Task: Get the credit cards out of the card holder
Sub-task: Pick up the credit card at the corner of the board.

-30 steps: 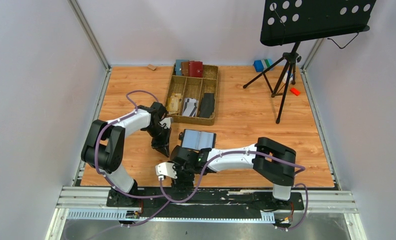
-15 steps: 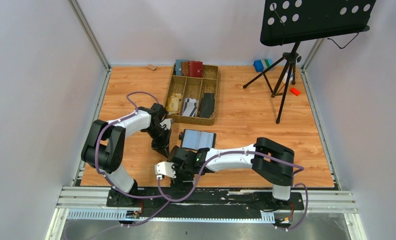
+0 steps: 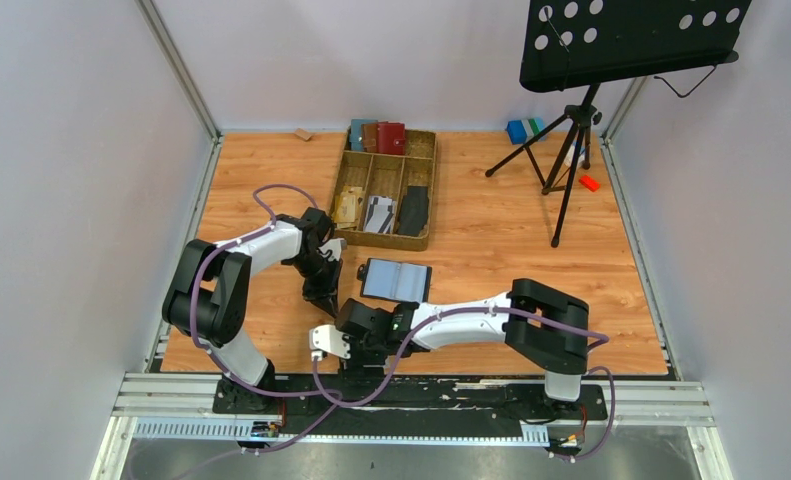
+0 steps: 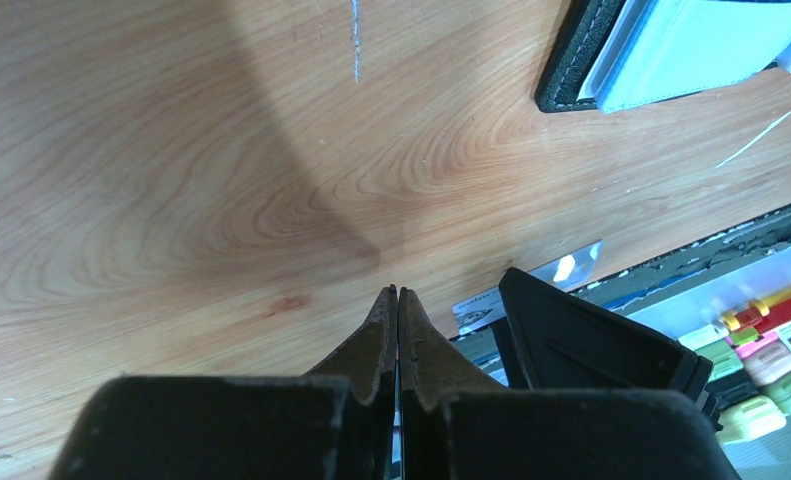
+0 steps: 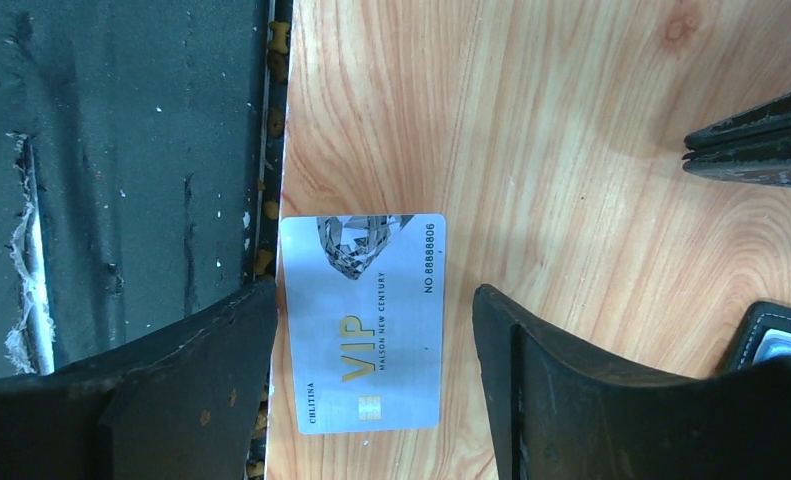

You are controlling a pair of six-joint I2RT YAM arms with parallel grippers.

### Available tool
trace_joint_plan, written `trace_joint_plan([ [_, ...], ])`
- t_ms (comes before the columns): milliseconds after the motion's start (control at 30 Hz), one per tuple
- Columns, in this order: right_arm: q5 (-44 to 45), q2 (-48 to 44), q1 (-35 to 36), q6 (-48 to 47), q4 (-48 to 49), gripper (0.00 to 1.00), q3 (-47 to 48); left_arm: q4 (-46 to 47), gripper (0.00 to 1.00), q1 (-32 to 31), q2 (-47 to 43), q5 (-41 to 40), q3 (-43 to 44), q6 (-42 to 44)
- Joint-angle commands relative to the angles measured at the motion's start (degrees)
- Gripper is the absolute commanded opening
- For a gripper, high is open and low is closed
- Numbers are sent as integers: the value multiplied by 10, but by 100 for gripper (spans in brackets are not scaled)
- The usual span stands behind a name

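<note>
The black card holder (image 3: 395, 280) lies open on the wooden table, its grey-blue sleeve pages up; a corner of it shows in the left wrist view (image 4: 661, 50) and the right wrist view (image 5: 771, 340). One whitish "VIP" credit card (image 5: 363, 322) lies flat at the table's near edge, beside the black mat. My right gripper (image 5: 376, 330) is open and straddles the card without holding it; in the top view (image 3: 354, 345) it hides the card. My left gripper (image 4: 398, 292) is shut and empty, just above the table, left of the holder (image 3: 321, 293). The card's edge shows in the left wrist view (image 4: 571, 268).
A wooden divider tray (image 3: 426, 185) at the back holds red, brown and blue wallets (image 3: 376, 137), some cards (image 3: 378, 213) and a long black piece (image 3: 414, 210). A music stand tripod (image 3: 571, 150) stands at the back right, with small blue (image 3: 519, 130) and red (image 3: 588, 182) items nearby.
My right wrist has stayed almost where it was. The left arm and the card holder have hardly moved.
</note>
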Motion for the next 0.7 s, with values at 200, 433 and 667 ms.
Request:
trace_joint_plan([
  [200, 35, 21, 18, 66, -87, 67, -65, 6, 0, -5, -11, 6, -3, 5],
  [433, 49, 21, 24, 76, -91, 61, -67, 5, 0, -6, -10, 7, -3, 5],
  [667, 48, 22, 25, 77, -85, 47, -69, 9, 0, -6, -13, 7, -11, 4],
])
